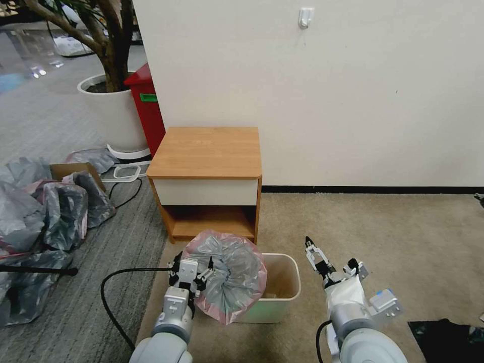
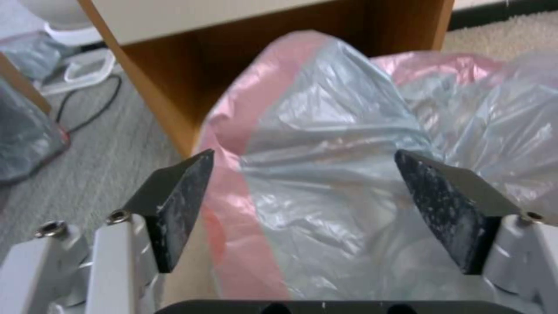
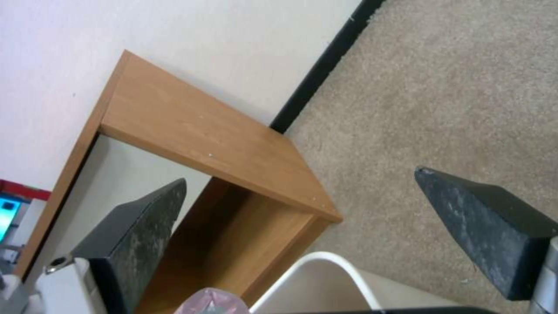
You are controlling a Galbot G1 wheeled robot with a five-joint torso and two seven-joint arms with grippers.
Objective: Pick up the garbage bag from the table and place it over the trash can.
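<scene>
A small wooden nightstand stands against a pale wall, its tabletop [image 1: 206, 151] bare, so the bag no longer lies there. Just in front of it, on the beige carpet, sits the small cream trash can [image 1: 287, 287]. The garbage bag [image 1: 229, 275], thin grey plastic with a pink rim, billows in a crumpled dome over the left part of the can, covering that side's rim while the right part of the opening is uncovered. The left hand [image 1: 191, 275] is at the bag's left edge; seen from its wrist, its two dark fingers [image 2: 180, 205] stand spread wide with the plastic bulging between them, so it is open and not pinching the bag. The bag seems to rest partly on the can's rim, which would explain why it keeps its place. The right hand [image 1: 335, 262] hovers just right of the can, fingers apart and empty, likely placed to help draw the loose side across the open half.
</scene>
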